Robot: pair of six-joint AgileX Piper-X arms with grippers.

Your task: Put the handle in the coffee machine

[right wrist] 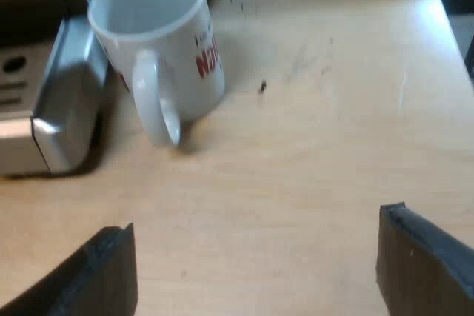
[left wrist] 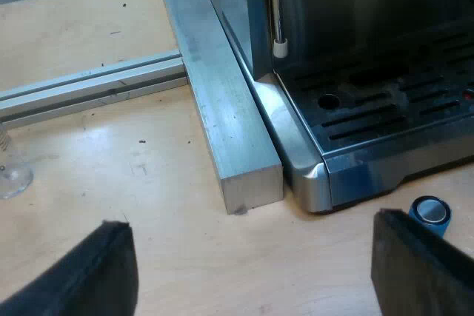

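Note:
My left gripper [left wrist: 252, 271] is open above the wooden table, close to the corner of the espresso machine [left wrist: 355, 109] and its slotted drip tray [left wrist: 385, 112]. A thin steam wand with a white tip [left wrist: 280, 48] hangs over the tray. A blue tamper [left wrist: 430, 214] stands on the table by the tray's edge, next to one of my left fingers [left wrist: 418, 271]. My right gripper [right wrist: 255, 271] is open over bare table with nothing between its fingers. A white mug [right wrist: 159, 46] with red lettering stands upright beside the machine's corner [right wrist: 52, 109].
A thick aluminium bar [left wrist: 215, 101] lies along the machine's side, and a second rail [left wrist: 89, 86] meets it crosswise. The base of a measuring glass [left wrist: 11, 175] sits on the table away from the machine. The table edge [right wrist: 455, 27] runs beyond the mug.

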